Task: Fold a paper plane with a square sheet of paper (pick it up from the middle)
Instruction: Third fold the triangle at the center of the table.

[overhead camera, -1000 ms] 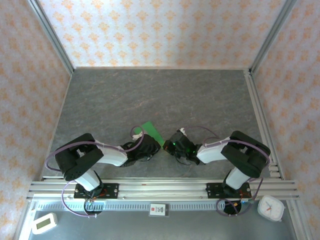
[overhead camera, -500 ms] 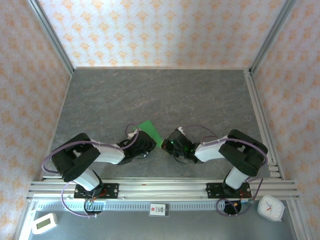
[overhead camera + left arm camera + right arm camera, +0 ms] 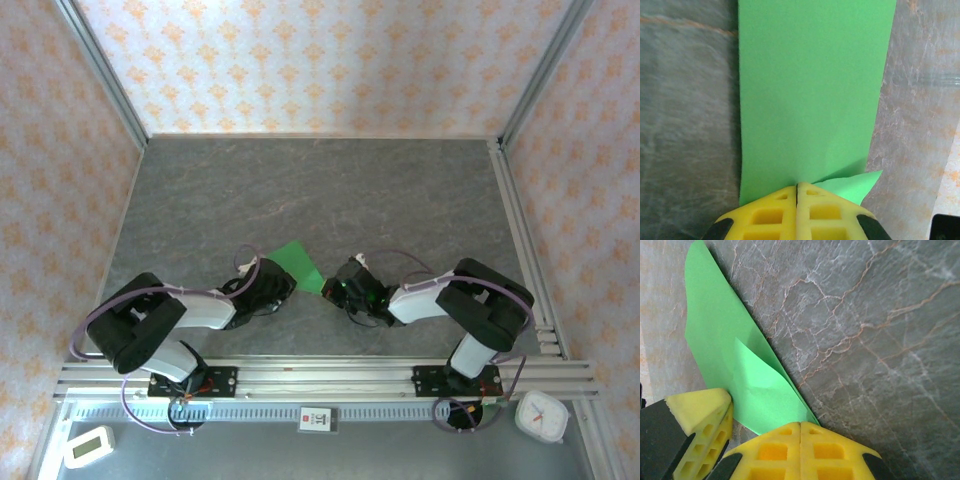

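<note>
Our left gripper (image 3: 797,186) has drawn back toward its own side, uncovering more of the paper (image 3: 297,264), which sits at the near middle of the table (image 3: 320,190) between both arms. The left gripper is clenched on one edge of the paper, and the right gripper (image 3: 800,424) is clenched on a creased corner. We judge the paper is being creased along a fold.

Black-white arms (image 3: 210,312); purple cables (image 3: 97,316); yellow tool pads (image 3: 765,217).
</note>
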Controlling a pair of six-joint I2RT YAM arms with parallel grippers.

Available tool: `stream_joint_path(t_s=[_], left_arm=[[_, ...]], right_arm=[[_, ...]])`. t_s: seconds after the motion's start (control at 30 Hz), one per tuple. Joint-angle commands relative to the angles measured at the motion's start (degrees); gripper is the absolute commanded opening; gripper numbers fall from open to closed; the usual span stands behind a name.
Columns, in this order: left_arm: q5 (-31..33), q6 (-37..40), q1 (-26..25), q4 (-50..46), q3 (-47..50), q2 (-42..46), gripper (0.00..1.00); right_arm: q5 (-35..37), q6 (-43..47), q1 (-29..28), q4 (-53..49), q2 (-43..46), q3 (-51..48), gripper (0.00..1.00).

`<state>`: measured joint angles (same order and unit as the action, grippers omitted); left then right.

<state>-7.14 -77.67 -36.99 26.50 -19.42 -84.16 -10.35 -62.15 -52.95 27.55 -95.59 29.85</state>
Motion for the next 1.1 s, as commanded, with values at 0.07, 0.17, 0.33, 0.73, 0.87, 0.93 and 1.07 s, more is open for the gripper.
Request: stream_joint_path(t_s=[0.07, 0.17, 0.33, 0.73, 0.87, 0.93, 1.07], left_arm=[[7.13, 4.55, 4.96, -11.32, 4.96, -0.22, 0.00], [7.39, 5.90, 7.44, -11.50, 6.57, 0.52, 0.00], [6.94, 7.98, 11.79, -11.28, 9.22, 1.74, 0.00], [2.24, 19.29, 10.99, -18.95, 1.88, 12.12, 0.00], [2.54, 20.49, 7.34, -22.34, -1.03, 16.13, 0.01], [2.83, 19.72, 5.63, -22.89, -1.19, 17.45, 0.03], [0.91, 15.88, 2.75, -20.18, 0.73, 18.67, 0.10]], right_arm=[[0.35, -0.13, -0.31, -10.64, -5.75, -3.02, 0.00], [0.42, -0.34, -0.24, -10.51, -5.75, -3.26, 0.00], [0.54, 0.22, 0.03, -11.13, -5.48, -3.24, 0.00], [-1.77, 18.43, 5.40, -21.28, 1.18, 2.06, 0.00], [-2.28, 21.42, 5.49, -23.50, 8.48, 4.61, 0.00], [-2.43, 23.07, 5.49, -25.04, 9.54, 6.89, 0.00], [-3.66, 26.23, 5.49, -25.23, 7.91, 10.92, 0.00]])
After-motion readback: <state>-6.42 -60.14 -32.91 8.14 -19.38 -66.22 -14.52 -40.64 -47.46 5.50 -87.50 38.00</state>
